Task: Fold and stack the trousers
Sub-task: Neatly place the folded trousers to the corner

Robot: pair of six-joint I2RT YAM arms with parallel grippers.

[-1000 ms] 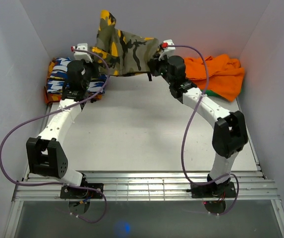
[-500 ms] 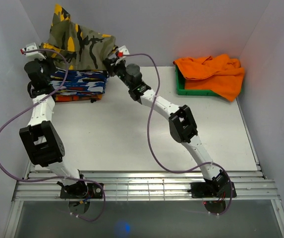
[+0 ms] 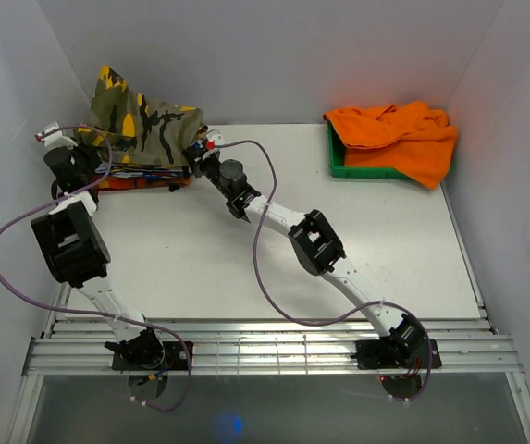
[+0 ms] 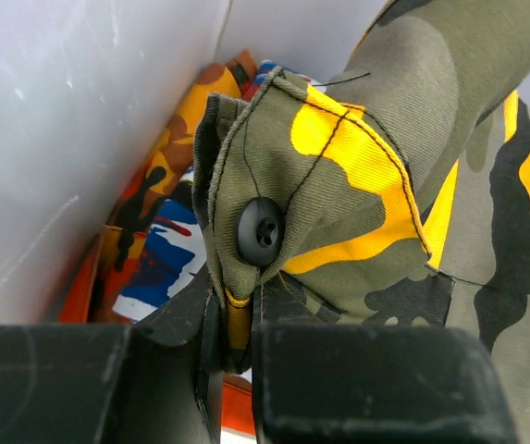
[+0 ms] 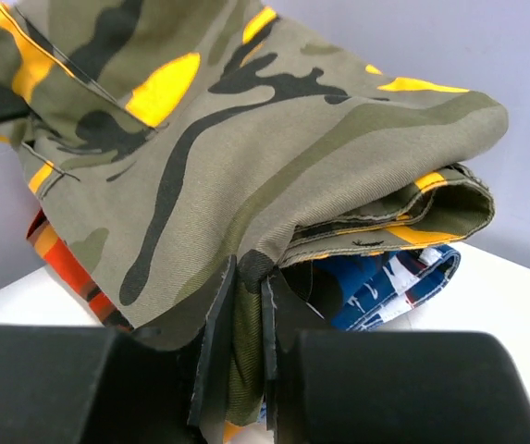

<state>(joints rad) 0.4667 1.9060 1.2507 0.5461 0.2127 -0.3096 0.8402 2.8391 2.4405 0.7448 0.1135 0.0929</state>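
The folded camouflage trousers (image 3: 144,118) lie draped over the blue-white-red folded garment (image 3: 140,171) at the far left of the table. My left gripper (image 3: 70,148) is shut on the trousers' waistband by a black button (image 4: 260,231). My right gripper (image 3: 193,153) is shut on a fold of the trousers' cloth (image 5: 246,222) at the pile's right edge. In the right wrist view the folded trousers' edge sits over the blue-patterned garment (image 5: 385,282). In the left wrist view the patterned garment (image 4: 163,240) shows below the trousers (image 4: 403,176).
A green bin (image 3: 362,164) with a plain orange cloth (image 3: 399,134) over it stands at the back right. White walls close in the left (image 3: 6,139), back and right sides. The left gripper is close against the left wall (image 4: 70,139).
Both arms have carried the trousers from the back middle to the far left and lowered them onto the patterned garment. The right arm now stretches far across the table.
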